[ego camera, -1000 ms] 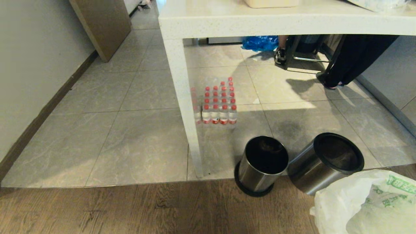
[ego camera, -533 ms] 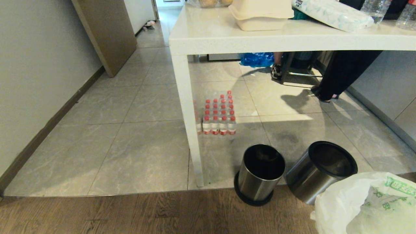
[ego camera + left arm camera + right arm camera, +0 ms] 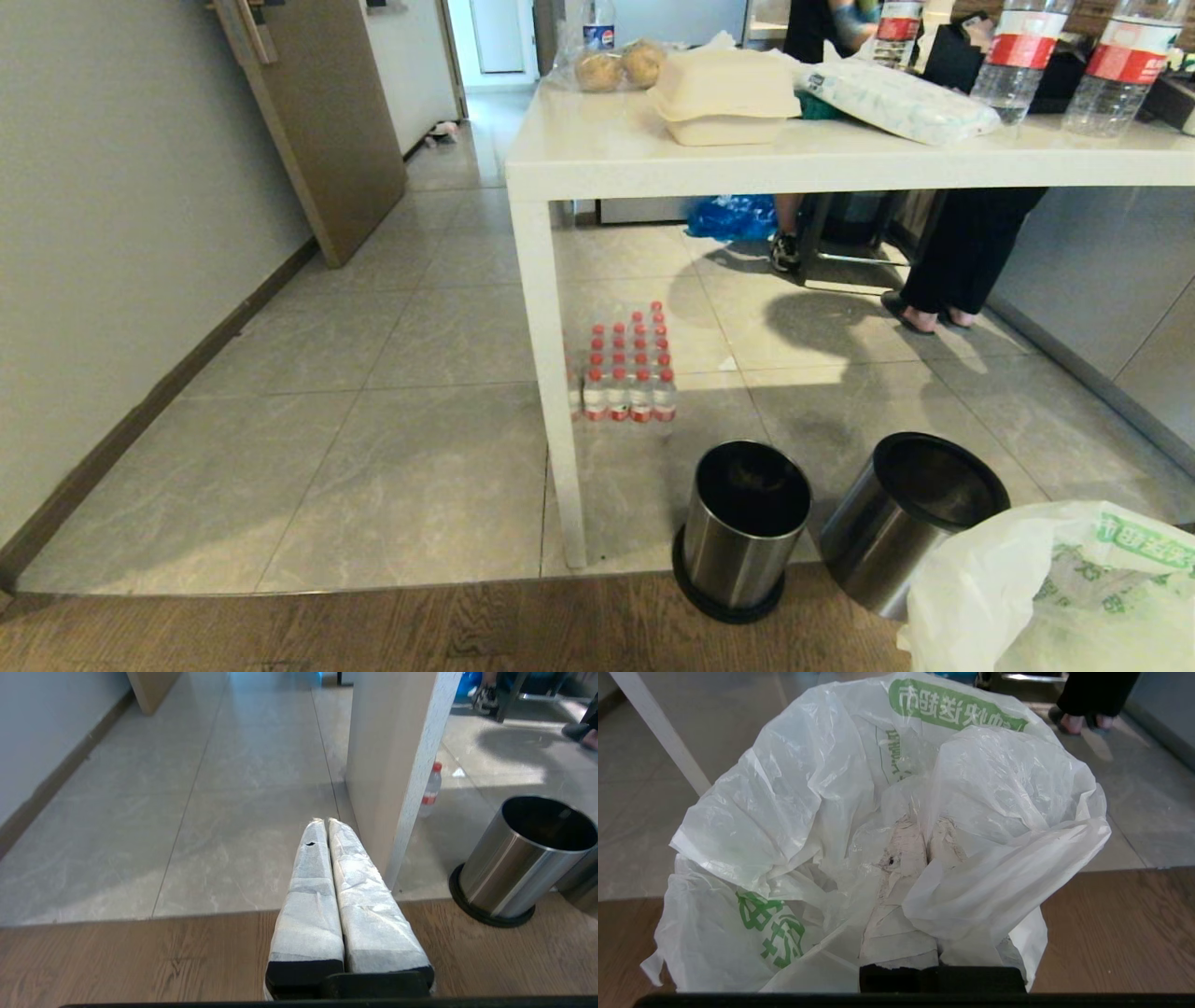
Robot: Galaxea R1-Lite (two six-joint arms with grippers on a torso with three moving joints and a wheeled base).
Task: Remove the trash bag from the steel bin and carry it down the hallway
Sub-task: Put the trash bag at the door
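A white table (image 3: 653,159) holds a takeout box (image 3: 724,93) and water bottles (image 3: 1013,61). Beneath it sits a pack of red-capped bottles (image 3: 625,373) (shrink-wrapped).

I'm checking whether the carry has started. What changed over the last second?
Only the view tilted up, bringing the tabletop into sight. The bins, water bottles and trash bag kept their places. The right gripper stays shut on the bag, the left gripper shut and empty.

Grey marbled floor tiles (image 3: 411,448) meet brown wood flooring (image 3: 373,630) at the near edge, a white table (image 3: 653,154) stands on the tiles, and a pale wall (image 3: 112,233) with dark baseboard (image 3: 159,401) leads to a brown door (image 3: 322,121).
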